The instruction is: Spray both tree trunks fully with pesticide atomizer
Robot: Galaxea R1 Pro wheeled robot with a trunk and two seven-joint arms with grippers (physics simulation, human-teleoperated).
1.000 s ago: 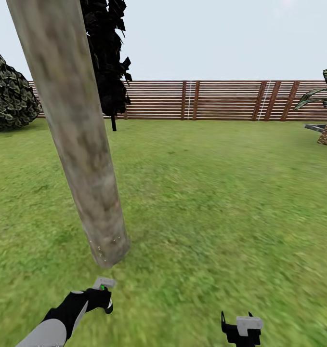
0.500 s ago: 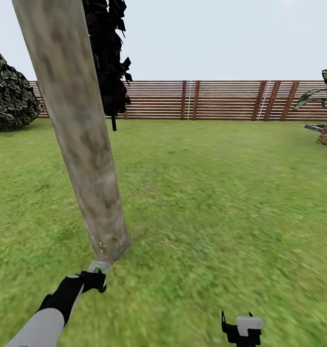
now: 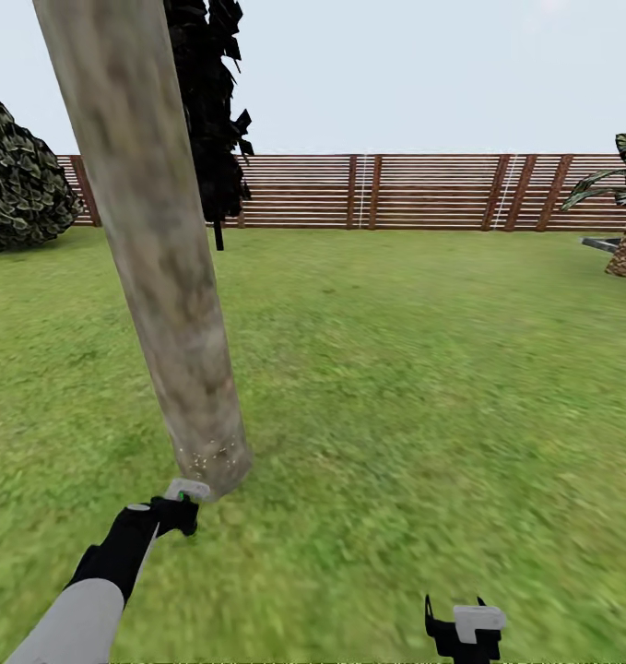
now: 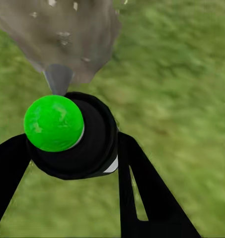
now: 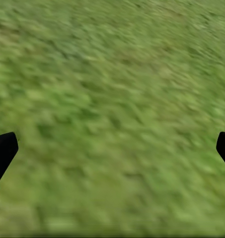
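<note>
Black plastic, smooth and rigid by the look of it: the pesticide atomizer [image 4: 72, 136] sits clenched between the dark fingers of our left gripper [image 3: 179, 505], its round bright-green top facing the wrist camera. We judge it light and stiff, a small bottle that could slip or twist if held at the cap, so the grasp around its body seems the right place to hold it. Its nozzle end points at the foot of the tree trunk [image 3: 160, 277], just short of touching it. That trunk is our landmark: a thick, smooth, leaning column, mottled grey-beige and brown. Fine white specks of pesticide [image 3: 206, 454] dot its base only; higher up it looks bare.

Well to the right of the trunk, low in the head view, our right gripper [image 3: 465, 627] hangs over blurry grass [image 5: 112, 119] with its fingers spread wide, holding nothing.

Behind the trunk rises dark jagged foliage [image 3: 206, 111], and beyond that the brown slatted fence [image 3: 423, 192].
</note>
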